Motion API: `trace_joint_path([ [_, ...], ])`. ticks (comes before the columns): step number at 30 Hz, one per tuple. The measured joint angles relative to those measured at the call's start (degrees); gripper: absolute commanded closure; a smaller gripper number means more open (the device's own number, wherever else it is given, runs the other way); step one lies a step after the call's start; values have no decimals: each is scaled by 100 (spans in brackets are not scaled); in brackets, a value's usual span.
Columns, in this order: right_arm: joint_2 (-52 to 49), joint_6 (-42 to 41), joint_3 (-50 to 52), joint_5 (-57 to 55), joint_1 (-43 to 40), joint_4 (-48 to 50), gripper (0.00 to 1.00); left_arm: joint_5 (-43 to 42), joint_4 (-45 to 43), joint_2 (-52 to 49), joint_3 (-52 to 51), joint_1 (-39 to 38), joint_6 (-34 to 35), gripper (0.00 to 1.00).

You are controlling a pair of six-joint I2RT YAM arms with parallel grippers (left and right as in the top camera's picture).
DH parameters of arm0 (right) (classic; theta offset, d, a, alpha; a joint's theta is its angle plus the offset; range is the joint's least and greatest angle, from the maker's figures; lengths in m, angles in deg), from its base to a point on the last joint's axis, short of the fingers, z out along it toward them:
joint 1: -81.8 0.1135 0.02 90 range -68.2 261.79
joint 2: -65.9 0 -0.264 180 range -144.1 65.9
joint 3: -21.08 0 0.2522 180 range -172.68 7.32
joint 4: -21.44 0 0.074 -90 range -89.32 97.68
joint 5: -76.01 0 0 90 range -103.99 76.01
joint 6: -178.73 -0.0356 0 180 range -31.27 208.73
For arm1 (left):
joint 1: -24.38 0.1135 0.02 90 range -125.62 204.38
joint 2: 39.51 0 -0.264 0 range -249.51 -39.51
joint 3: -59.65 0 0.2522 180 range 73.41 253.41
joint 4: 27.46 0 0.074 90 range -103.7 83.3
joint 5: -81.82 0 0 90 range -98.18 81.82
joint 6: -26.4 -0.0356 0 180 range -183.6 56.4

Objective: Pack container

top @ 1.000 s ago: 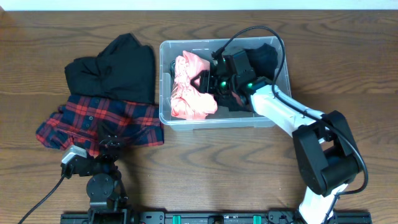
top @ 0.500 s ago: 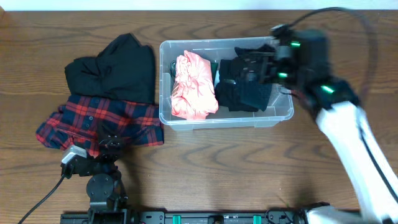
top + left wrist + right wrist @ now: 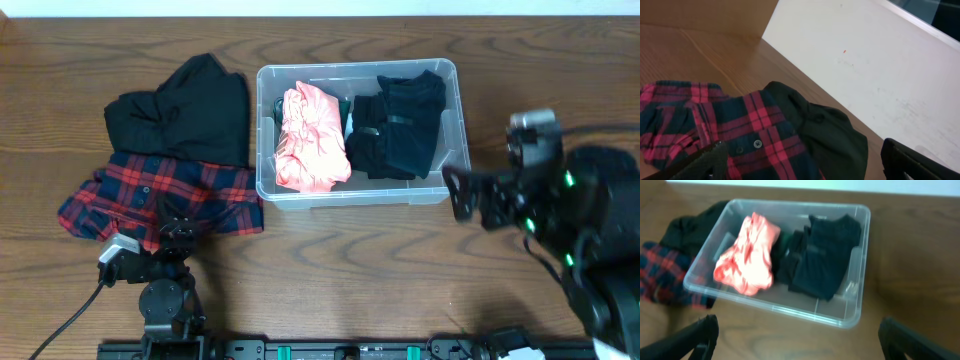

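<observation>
Near edge of the table: the left gripper is parked over the front hem of the red plaid shirt. In its wrist view both fingers are spread wide with nothing between them. I cannot tell whether it touches the cloth.

The right gripper hangs just off the container's front right corner, clear of the wall. Its jaws are wide apart and it carries nothing.

Further back, the container sits mid-table. A pink garment fills its left half and a folded black piece its right half. The plaid shirt's right edge reaches the container's front left corner. A loose black garment lies behind the shirt, just beside the container's left wall.

The right arm is motion-blurred in the overhead view. I cannot identify the dark strip between the pink garment and the black piece. The left wrist view cuts off most of the shirt.

Against one second ago, the right gripper was down inside the container over the clothes; it is now outside. The black piece is fully uncovered. The shirt and loose garment have not shifted.
</observation>
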Motion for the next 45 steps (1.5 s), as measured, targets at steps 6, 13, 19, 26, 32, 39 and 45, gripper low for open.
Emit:
trace_joint_path([
  [6, 505, 109, 0, -282, 0, -678, 1, 0, 0, 0, 0, 0, -2, 2],
  [13, 907, 361, 0, -785, 0, -717, 1, 0, 0, 0, 0, 0, -2, 2],
  [19, 1526, 520, 455, -981, -155, -151, 1, -2, 0, 0, 0, 0, -2, 2],
  [26, 2739, 535, 2358, -920, -715, 787, 1, -2, 4, 0, 0, 0, 0, 2],
  [32, 3624, 535, 3729, -848, -946, 835, 1, -2, 2, 0, 2, 0, 0, 2],
  [39, 4310, 538, 4739, -828, -1165, 1440, 1, -2, 2, 0, 2, 0, -2, 2],
  [45, 4824, 538, 5499, -809, -1300, 2205, 1, -2, 2, 0, 0, 0, 0, 2],
])
